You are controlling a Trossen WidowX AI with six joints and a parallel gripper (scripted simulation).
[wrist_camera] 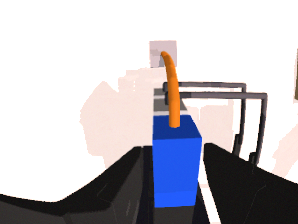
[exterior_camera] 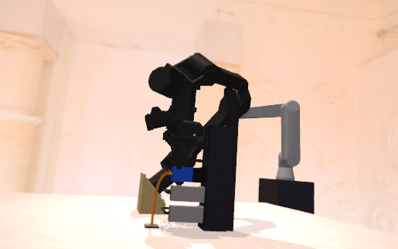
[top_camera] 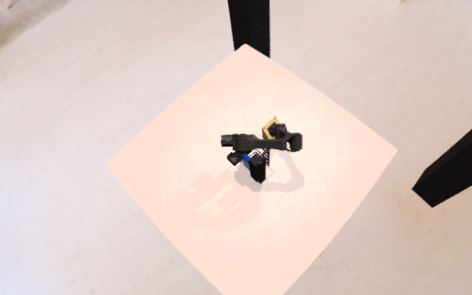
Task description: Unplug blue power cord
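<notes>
The blue plug point(top_camera: 246, 158) point(exterior_camera: 182, 175) point(wrist_camera: 175, 170) sits at the top of the row on the upright black power strip point(top_camera: 257, 171) point(exterior_camera: 219, 178), joined to it by a black part. Its orange cord point(exterior_camera: 154, 205) point(wrist_camera: 174, 95) bends down to a small grey plate point(exterior_camera: 151, 226) point(wrist_camera: 156, 50). My gripper point(exterior_camera: 179, 168) point(wrist_camera: 173, 152) points down, partly open, with one finger on either side of the plug. In the wrist view a narrow gap shows at the right finger; the left finger is very close to the plug. Whether it touches is unclear.
Two grey plugs point(exterior_camera: 187, 193) point(exterior_camera: 186, 213) sit below the blue one on the strip. Their dark cords point(wrist_camera: 220, 95) bend out to the right in the wrist view. A tan wedge point(top_camera: 267, 130) point(exterior_camera: 147, 199) stands behind. A grey arm point(exterior_camera: 290, 135) stands in the background.
</notes>
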